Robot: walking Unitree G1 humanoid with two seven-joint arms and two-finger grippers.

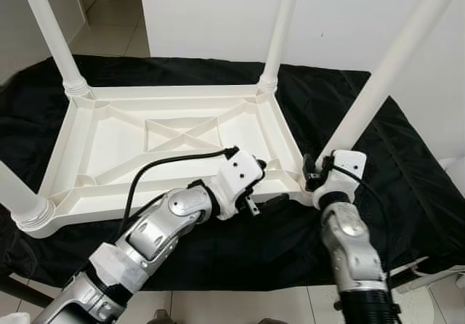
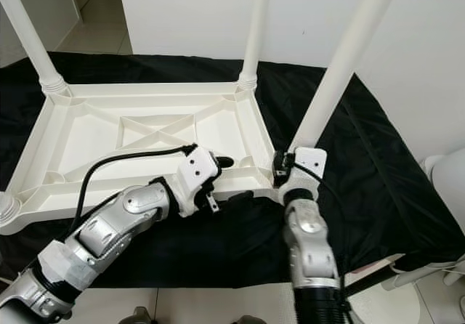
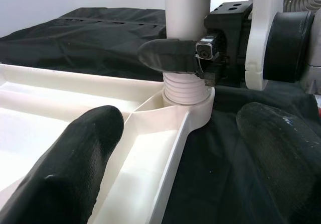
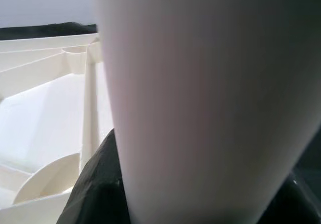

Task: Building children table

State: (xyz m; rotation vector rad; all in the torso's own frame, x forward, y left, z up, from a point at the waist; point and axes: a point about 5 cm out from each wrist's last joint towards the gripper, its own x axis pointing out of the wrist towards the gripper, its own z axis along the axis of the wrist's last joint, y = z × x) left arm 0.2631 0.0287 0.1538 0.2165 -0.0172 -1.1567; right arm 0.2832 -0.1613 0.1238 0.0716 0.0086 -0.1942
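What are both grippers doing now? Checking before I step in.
Left gripper: open, straddling the tabletop rim.
Right gripper: shut on the table leg.

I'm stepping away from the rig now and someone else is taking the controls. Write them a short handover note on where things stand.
Right gripper: shut on the near-right leg, low down by its socket.
Left gripper: open, fingers straddling the frame's near rim beside that corner, one inside the frame and one outside over the cloth.
Things: white tabletop lies upside down on a black cloth. All four legs stand in their corner sockets.
Done: legs are placed.
Left: the near-right leg probably needs final tightening; whether it is fully seated can't be told. Then turn the table upright.
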